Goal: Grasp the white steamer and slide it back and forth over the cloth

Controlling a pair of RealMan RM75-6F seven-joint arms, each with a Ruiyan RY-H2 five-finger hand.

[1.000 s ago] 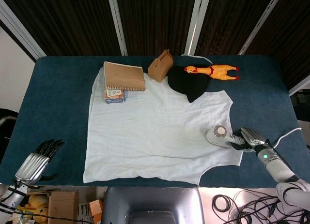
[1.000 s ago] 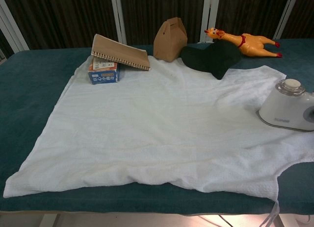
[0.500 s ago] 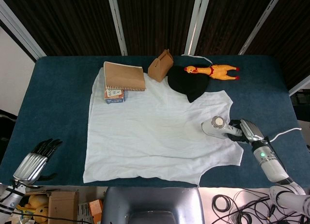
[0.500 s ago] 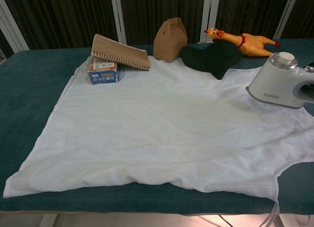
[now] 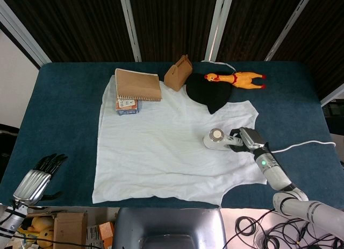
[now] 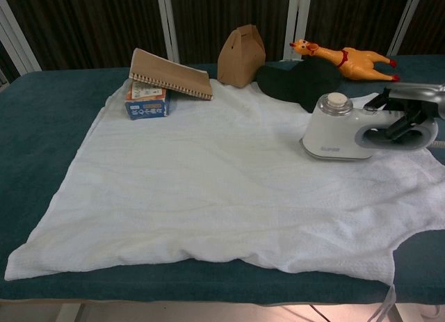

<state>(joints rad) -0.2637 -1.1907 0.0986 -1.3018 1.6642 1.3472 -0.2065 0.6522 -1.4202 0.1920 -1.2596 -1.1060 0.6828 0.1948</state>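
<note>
The white steamer (image 5: 216,139) (image 6: 335,129) stands on the right part of the white cloth (image 5: 161,147) (image 6: 208,183), its round cap up and its handle pointing right. My right hand (image 5: 245,138) (image 6: 407,113) grips that handle, fingers wrapped through the loop. My left hand (image 5: 37,179) hovers over the table's near left corner with fingers spread, holding nothing; the chest view does not show it.
At the back of the cloth lie a brown notebook (image 5: 138,84) on a blue box (image 5: 127,105), a brown paper bag (image 5: 178,72), a black cloth (image 5: 208,93) and a rubber chicken (image 5: 236,78). A white cord (image 5: 301,147) trails right from the steamer across the blue table (image 5: 59,109).
My right hand has slid the steamer left and farther onto the cloth, from the right edge toward its middle. The left hand stayed put.
</note>
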